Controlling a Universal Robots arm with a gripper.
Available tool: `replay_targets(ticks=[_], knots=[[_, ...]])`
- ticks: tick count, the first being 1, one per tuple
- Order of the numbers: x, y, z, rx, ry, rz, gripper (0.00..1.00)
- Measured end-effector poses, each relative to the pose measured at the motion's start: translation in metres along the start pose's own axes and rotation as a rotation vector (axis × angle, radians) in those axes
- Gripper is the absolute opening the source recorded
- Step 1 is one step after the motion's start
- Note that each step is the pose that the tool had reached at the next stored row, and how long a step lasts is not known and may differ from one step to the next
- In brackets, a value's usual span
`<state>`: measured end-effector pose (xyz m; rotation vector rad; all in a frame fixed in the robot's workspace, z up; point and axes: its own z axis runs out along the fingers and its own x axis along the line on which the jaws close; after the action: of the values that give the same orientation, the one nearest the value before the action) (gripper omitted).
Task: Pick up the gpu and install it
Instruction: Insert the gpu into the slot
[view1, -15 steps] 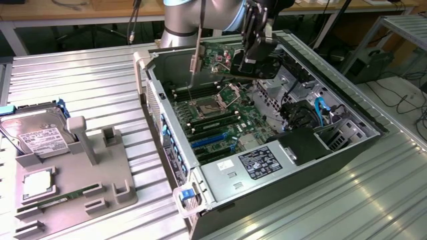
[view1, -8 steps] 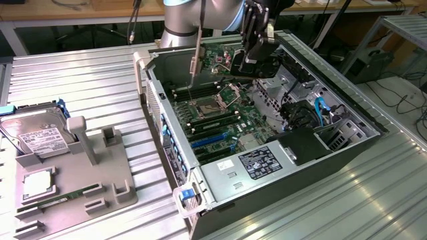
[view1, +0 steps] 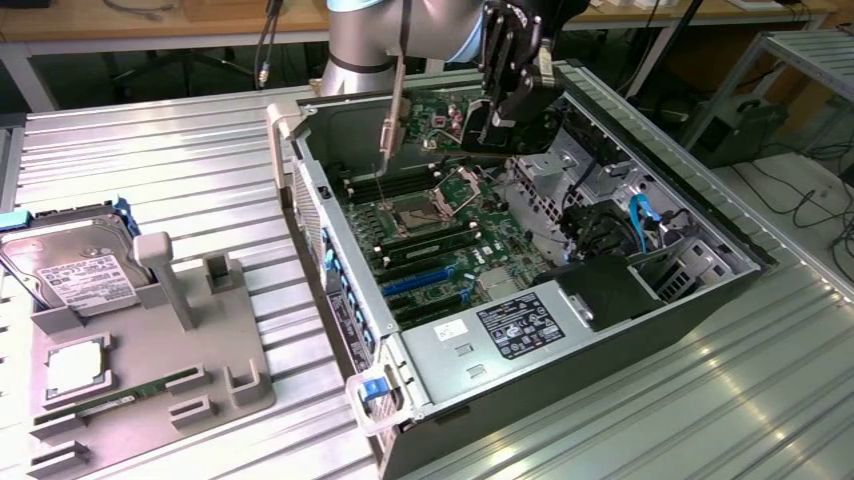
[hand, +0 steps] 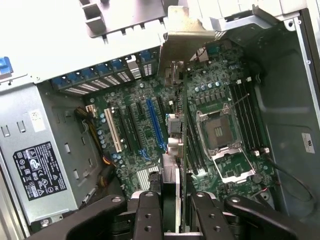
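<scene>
Over the open computer case, which lies on its side on the ribbed metal table, the gripper pinches the gpu between its two black fingers. The card stands on edge above the motherboard, not seated in any slot. Its long axis runs from the claw toward the case's slotted rear wall, and its pale metal bracket leads at that end, hanging roughly upright. In the wrist view the card's thin edge lies between the blue expansion slot and the open processor socket. A hard drive rests in the grey holder, well apart at the exterior view's left.
</scene>
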<state>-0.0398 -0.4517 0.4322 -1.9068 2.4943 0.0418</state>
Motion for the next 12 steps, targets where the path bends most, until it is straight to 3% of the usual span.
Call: replay_targets(ticks=[12], knots=[[0.0001,0.0,0.0,-0.0019,0.0021,-0.109,0.27]])
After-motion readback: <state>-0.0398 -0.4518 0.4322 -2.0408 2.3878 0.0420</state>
